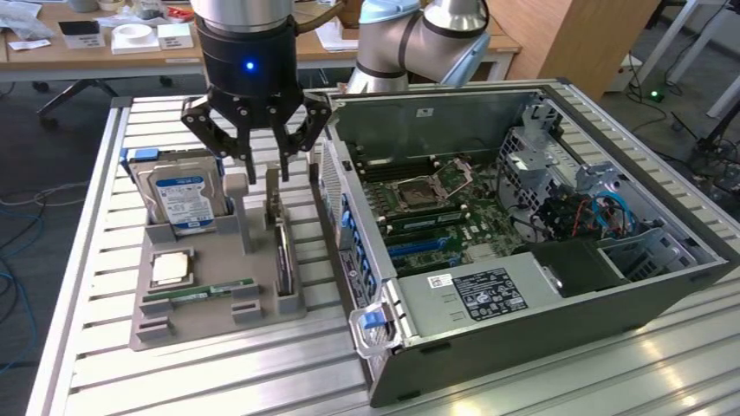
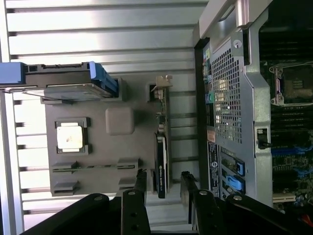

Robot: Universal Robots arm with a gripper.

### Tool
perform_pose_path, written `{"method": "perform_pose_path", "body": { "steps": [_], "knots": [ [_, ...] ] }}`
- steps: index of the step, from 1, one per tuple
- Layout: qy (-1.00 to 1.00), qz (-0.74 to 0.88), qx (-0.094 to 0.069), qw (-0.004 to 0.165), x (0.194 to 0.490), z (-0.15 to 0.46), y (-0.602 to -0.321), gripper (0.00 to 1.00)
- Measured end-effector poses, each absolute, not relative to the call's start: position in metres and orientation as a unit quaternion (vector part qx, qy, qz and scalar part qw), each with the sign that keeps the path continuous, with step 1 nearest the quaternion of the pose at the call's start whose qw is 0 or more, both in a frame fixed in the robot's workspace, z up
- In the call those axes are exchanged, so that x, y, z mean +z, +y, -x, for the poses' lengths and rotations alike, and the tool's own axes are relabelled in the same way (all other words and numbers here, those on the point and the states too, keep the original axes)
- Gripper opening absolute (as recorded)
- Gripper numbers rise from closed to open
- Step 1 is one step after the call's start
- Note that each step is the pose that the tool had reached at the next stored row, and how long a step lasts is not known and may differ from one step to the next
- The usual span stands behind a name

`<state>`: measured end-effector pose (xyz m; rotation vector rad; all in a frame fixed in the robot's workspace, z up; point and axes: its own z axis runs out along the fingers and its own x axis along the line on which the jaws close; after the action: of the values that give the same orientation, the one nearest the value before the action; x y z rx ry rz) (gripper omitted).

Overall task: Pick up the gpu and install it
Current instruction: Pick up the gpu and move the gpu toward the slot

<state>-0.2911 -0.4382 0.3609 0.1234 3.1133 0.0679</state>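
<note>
The gpu (image 1: 279, 238) stands on its edge in a slot of the grey holder tray (image 1: 208, 325), its silver bracket end toward the far side of the table. In the wrist view the gpu (image 2: 161, 156) is a thin dark strip with its bracket at the far end. My gripper (image 1: 269, 166) hangs above the card's middle to near part, open. Seen from the wrist, the gripper (image 2: 164, 185) has one black finger (image 2: 141, 182) on each side of the card, with a gap to it on both sides. Nothing is held.
The tray also carries a hard drive with a blue-white label (image 1: 185, 195), a CPU (image 1: 172, 269) and a RAM stick (image 1: 214, 290). An open computer case (image 1: 526, 290) with its motherboard (image 1: 445, 217) exposed lies right beside the tray, on the exterior view's right.
</note>
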Motion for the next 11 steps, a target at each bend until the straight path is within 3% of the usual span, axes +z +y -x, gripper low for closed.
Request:
{"method": "perform_pose_path", "body": {
  "steps": [11],
  "knots": [
    [0.999,-0.040,0.022,0.013,0.3519,0.2911,-0.4382,0.42]
  ]
}}
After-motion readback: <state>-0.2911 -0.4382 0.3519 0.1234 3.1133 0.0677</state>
